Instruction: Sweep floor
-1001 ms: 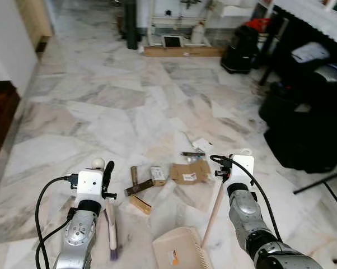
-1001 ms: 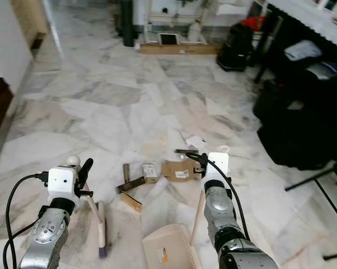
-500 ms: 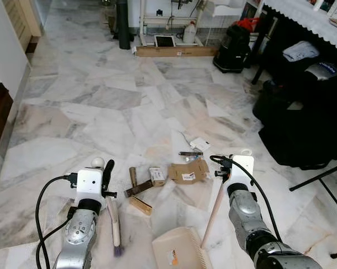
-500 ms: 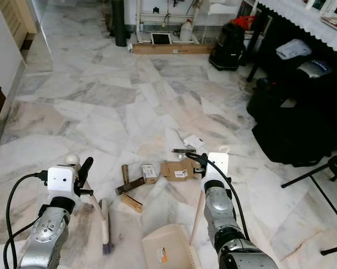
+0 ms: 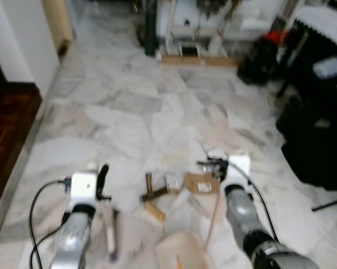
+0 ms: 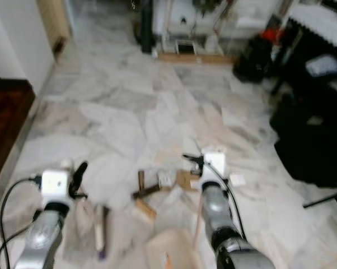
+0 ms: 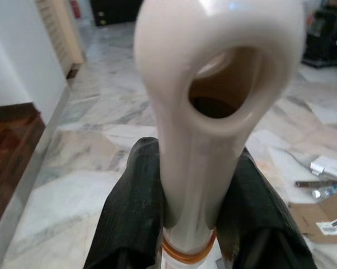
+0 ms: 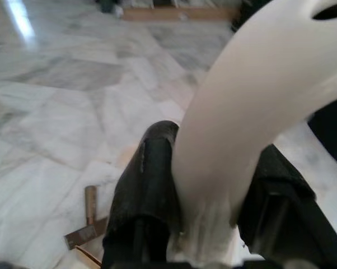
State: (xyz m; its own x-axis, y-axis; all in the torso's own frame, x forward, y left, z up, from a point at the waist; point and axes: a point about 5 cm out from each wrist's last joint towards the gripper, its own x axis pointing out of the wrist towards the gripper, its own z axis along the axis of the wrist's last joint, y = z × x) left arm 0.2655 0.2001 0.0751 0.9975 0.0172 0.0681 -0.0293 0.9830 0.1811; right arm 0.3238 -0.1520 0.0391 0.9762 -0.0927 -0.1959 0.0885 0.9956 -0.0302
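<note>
Left gripper [image 7: 191, 213]: seen low on the robot's left in the eye views; its two black fingers [image 7: 132, 207] are pressed against either side of the cream broom handle [image 7: 213, 106], which ends in a loop with a hole. An orange ring is seen on the handle just below the fingers.

Broom [image 5: 110, 235]: its shaft is angled down from the left gripper to the floor, and the bristle end rests on the tiles near the robot. The picture is blurred here.

Right gripper [image 8: 207, 207]: seen low on the robot's right; its fingers [image 8: 149, 179] are clamped on the white handle [image 8: 258, 95] of the dustpan.

Dustpan [image 5: 182, 255]: the beige pan is laid on the floor between the two arms, close to the robot; a thin pole [image 5: 212, 216] rises from it to the right gripper.

Litter: a cardboard piece [image 5: 201, 182], a small box [image 5: 172, 180], brown sticks [image 5: 151, 193] and a tan block [image 5: 154, 211] are scattered on the tiles just ahead of the dustpan.

Floor [image 5: 129, 106]: pale marble tiles with grey veins; dark wood flooring [image 5: 12, 134] is seen at the far left.

Surroundings: black bags [image 5: 317, 140] are stood on the right, and a wooden plank [image 5: 199, 59] lies at the far end.
</note>
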